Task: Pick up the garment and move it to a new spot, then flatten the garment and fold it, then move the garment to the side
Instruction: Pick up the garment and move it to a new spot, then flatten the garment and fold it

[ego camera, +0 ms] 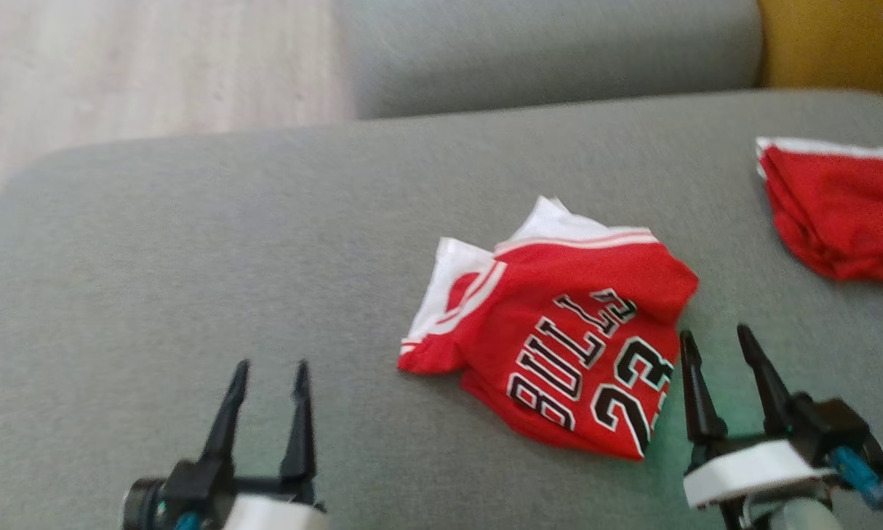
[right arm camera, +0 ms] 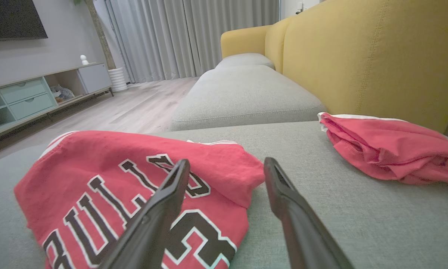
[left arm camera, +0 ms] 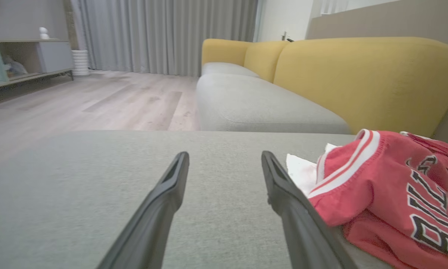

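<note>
The garment (ego camera: 566, 335), a red jersey with black "BULLS 23" lettering and white panels, lies crumpled in a loose fold on the grey cushion (ego camera: 191, 250). My left gripper (ego camera: 271, 372) stands open at the lower left, well apart from the jersey. In the left wrist view the garment (left arm camera: 388, 186) lies just right of my empty left gripper (left arm camera: 224, 158). My right gripper (ego camera: 717, 338) is open beside the jersey's right edge. In the right wrist view the garment (right arm camera: 127, 190) lies under and left of my right gripper (right arm camera: 227, 166), which holds nothing.
A plain red cloth lump (ego camera: 839, 210) with a white edge lies at the far right of the cushion. A second grey cushion (ego camera: 544, 51) sits behind, with a yellow backrest (right arm camera: 377, 56) on the right. Wood floor (ego camera: 147, 66) shows beyond the cushion's left edge.
</note>
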### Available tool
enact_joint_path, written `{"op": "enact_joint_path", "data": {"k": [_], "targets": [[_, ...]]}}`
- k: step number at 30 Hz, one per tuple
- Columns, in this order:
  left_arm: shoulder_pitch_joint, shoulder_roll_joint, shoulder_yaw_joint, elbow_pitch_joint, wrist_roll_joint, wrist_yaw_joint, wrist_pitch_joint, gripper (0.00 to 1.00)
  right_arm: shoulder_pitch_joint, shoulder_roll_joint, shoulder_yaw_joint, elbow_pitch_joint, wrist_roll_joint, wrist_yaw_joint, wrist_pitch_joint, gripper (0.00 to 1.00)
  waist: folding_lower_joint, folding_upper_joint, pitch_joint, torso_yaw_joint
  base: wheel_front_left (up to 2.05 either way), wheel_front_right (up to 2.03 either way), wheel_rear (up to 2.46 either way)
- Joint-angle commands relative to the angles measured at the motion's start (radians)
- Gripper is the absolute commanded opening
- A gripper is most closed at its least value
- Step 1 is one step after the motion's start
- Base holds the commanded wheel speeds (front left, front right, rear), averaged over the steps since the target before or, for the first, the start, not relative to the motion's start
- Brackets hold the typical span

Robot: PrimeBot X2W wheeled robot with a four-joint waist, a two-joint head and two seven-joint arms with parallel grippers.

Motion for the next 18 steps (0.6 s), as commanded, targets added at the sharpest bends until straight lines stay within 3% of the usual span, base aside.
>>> {"op": "enact_joint_path", "data": {"k": [1, 7, 18], "targets": [[0.0, -0.01, 0.056, -0.065, 0.025, 0.004, -0.011, 1.0, -0.005, -0.003, 0.018, -0.029, 0.002, -0.001, -0.003, 1.0, 0.0003, 0.0, -0.058, 0.054, 0.0, 0.0, 0.0], [0.096, -0.016, 0.114, -0.149, 0.06, -0.004, -0.011, 1.0, 0.051, -0.003, 0.0, -0.04, 0.02, -0.001, -0.003, 1.0, 0.0003, 0.0, -0.102, 0.084, 0.0, 0.0, 0.0], [0.129, -0.018, 0.098, -0.154, 0.079, -0.001, -0.011, 1.0, 0.09, -0.003, 0.008, -0.061, 0.026, -0.001, -0.003, 1.0, 0.0003, 0.0, -0.123, 0.09, 0.0, 0.0, 0.0]]}}
